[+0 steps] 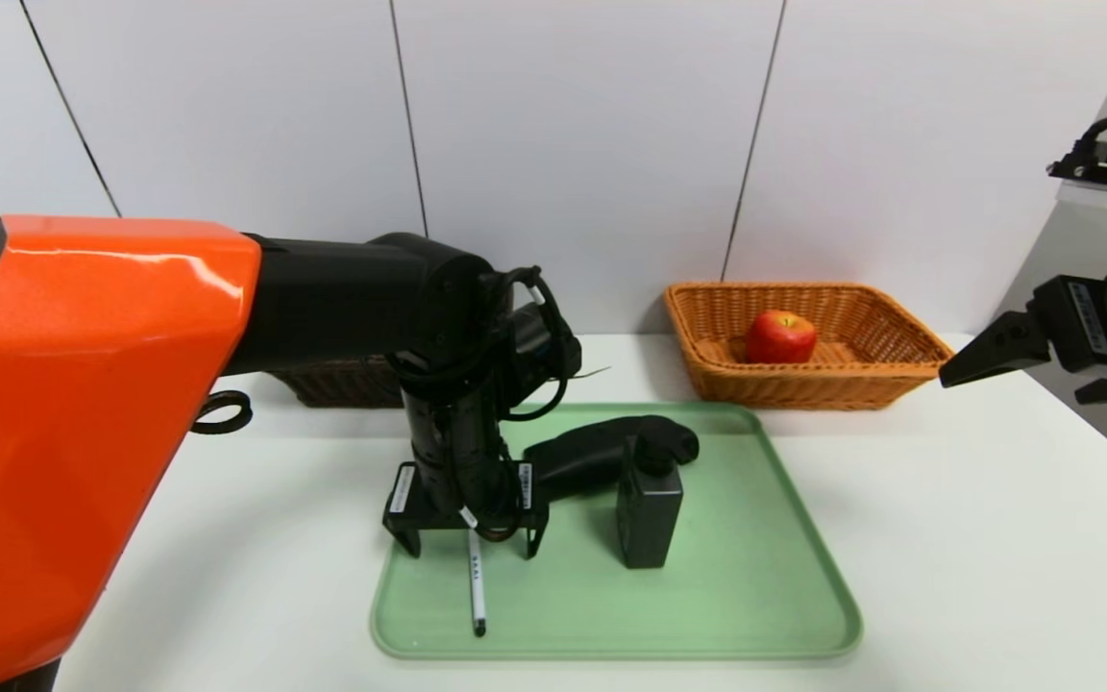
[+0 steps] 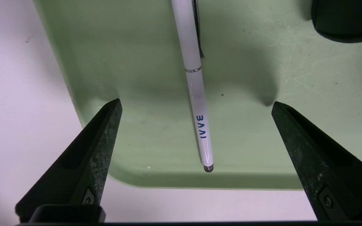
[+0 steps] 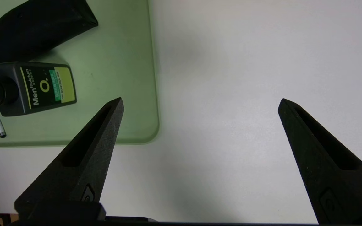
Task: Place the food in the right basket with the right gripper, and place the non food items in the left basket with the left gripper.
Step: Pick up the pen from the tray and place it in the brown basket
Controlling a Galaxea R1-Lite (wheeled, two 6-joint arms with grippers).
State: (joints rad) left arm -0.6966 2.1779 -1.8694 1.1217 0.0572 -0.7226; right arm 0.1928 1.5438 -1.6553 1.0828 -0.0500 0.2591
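Slim white pen with black tip [image 2: 195, 91] lies on the pale green rectangular tray [image 1: 707, 615], between the spread fingers of the left end effector [image 1: 467, 550]; fingers wide apart, nothing grasped. Dark brown woven basket [image 1: 347, 383] behind that end effector, partly hidden by the arm. Black angled handheld device [image 1: 602, 454] just right of it, on tray. Black rectangular capped bottle [image 1: 650, 514] upright on tray, right of left end effector, near the device. Orange-tan woven basket [image 1: 813, 389] beyond tray, holds round red apple [image 1: 781, 337]. Right end effector [image 3: 201, 99]: over white surface [image 1: 976, 538], right of tray, released, empty.
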